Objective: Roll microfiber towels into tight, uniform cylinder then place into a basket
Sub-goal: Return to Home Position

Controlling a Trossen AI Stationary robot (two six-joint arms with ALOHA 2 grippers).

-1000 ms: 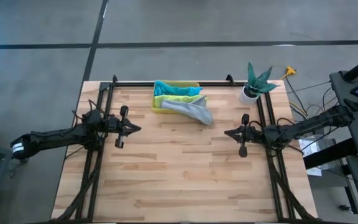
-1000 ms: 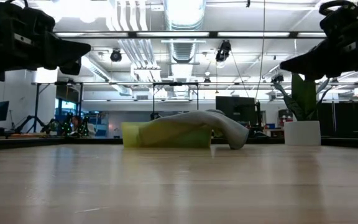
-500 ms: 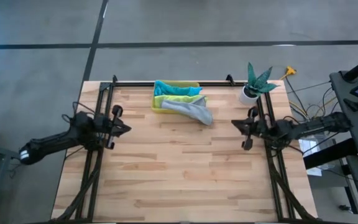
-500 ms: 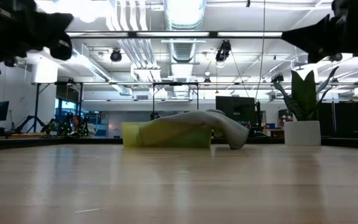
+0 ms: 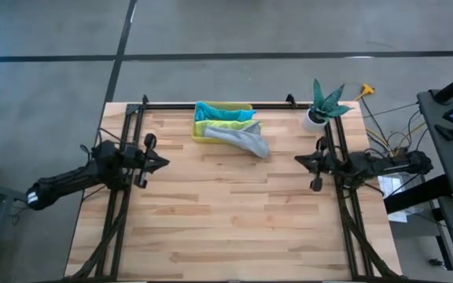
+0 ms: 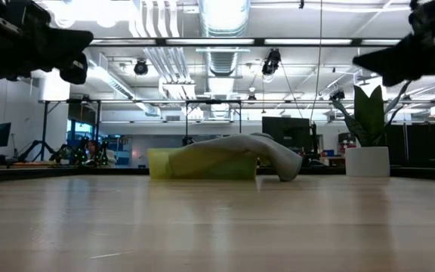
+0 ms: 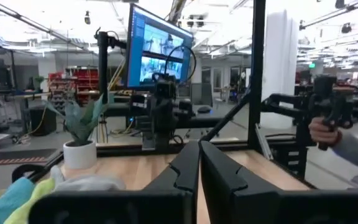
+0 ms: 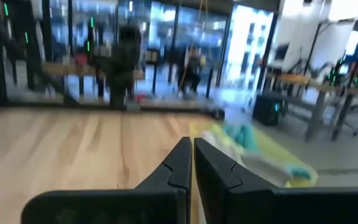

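Table (image 5: 226, 220) as we find it: bare across the near and middle ground, with all task items gathered at the far edge, centre.

The basket (image 5: 198, 137) sits at the far edge, about midway between the two arms. We judge the spot suits either arm's reach equally. Inside, the teal towel (image 5: 220, 112) lies along the far side and the lime green towel (image 5: 209, 126) just nearer. We cannot tell a light blue towel apart from the teal. The grey towel (image 5: 246, 141) lies on top toward the near right corner. It droops over the rim and its end touches the table. Our reading: the basket is full enough that this one rides high, and its roll looks loose rather than a tight cylinder.

Left gripper (image 5: 163, 163): at the table's left side, lifted clear of the surface in the low view. Its fingers (image 7: 182, 171) are pressed together on nothing.

Right gripper (image 5: 299, 160): mirror position at the right side, near the white plant pot (image 5: 314, 119) but apart from it. Its fingers (image 8: 178, 167) are likewise pressed together, with nothing between them.

Both grippers point inward across the table, well apart from the basket.

We judge that this empty, closed, raised posture fits arms parking at home, since no loose towel lies out on the table to fetch. The one risk we note is the grey overhang slipping out.
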